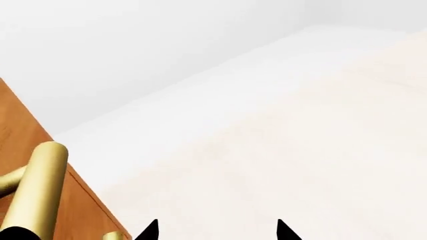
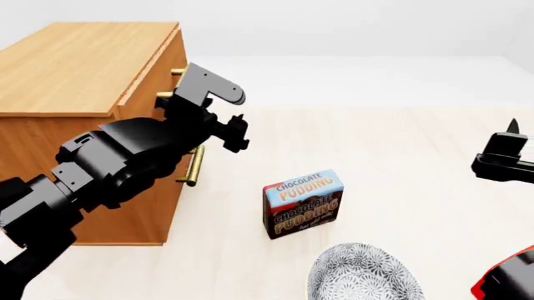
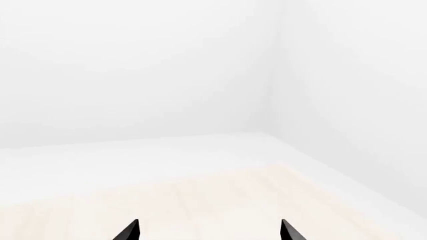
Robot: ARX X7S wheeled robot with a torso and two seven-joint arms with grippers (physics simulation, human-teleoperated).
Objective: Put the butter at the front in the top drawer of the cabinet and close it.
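I am holding the left gripper [image 2: 236,132] up beside the front face of the cabinet [image 2: 84,81], near the brass handle of the top drawer [image 2: 171,94]. The arm is hiding most of that handle in the head view; only two brass stubs are showing above the wrist, and a lower brass handle [image 2: 194,165] is showing below it. The drawer fronts are sitting flush with the cabinet face, so both are reading as closed.

In the left wrist view I am seeing the left fingertips [image 1: 150,231] spread apart with only pale floor between them, nothing grasped. A brass bar [image 1: 37,190] is lying off to one side of the fingers, not between them, against honey-brown wood.

The right gripper [image 2: 504,147] is hanging at the far right edge of the head view, well apart from the cabinet. Its wrist view is showing two black tips [image 3: 130,231] apart, with bare floor and white wall beyond; released, holding nothing.

On the floor a chocolate pudding box [image 2: 303,203] is standing upright, a patterned bowl [image 2: 359,275] is sitting just in front of it, and a red object [image 2: 507,281] is cut off at the lower right corner. I cannot tell whether that is the butter.
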